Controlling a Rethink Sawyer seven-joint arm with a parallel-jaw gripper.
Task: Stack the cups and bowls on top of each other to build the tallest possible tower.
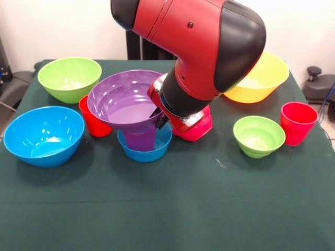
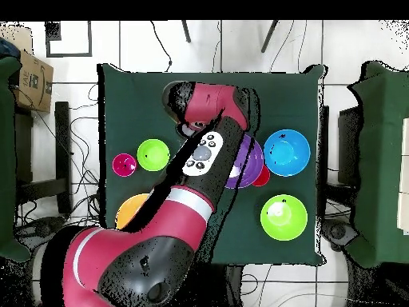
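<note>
Table cloth (image 1: 172,209): dark green, plain.
Arm (image 1: 199,42): red with black sections.
Large bowls: purple (image 1: 123,99), blue (image 1: 44,135), lime green (image 1: 69,78), yellow (image 1: 267,78).
Small bowls: blue (image 1: 145,149), lime green (image 1: 258,136), red-pink (image 1: 196,128).
Cups: translucent purple (image 1: 140,139); red (image 1: 298,123) at 3 o'clock; another red (image 1: 93,121) at 9 o'clock of purple bowl.

purple bowl (image 1: 124,100) tilted atop purple cup (image 1: 140,139)
</note>
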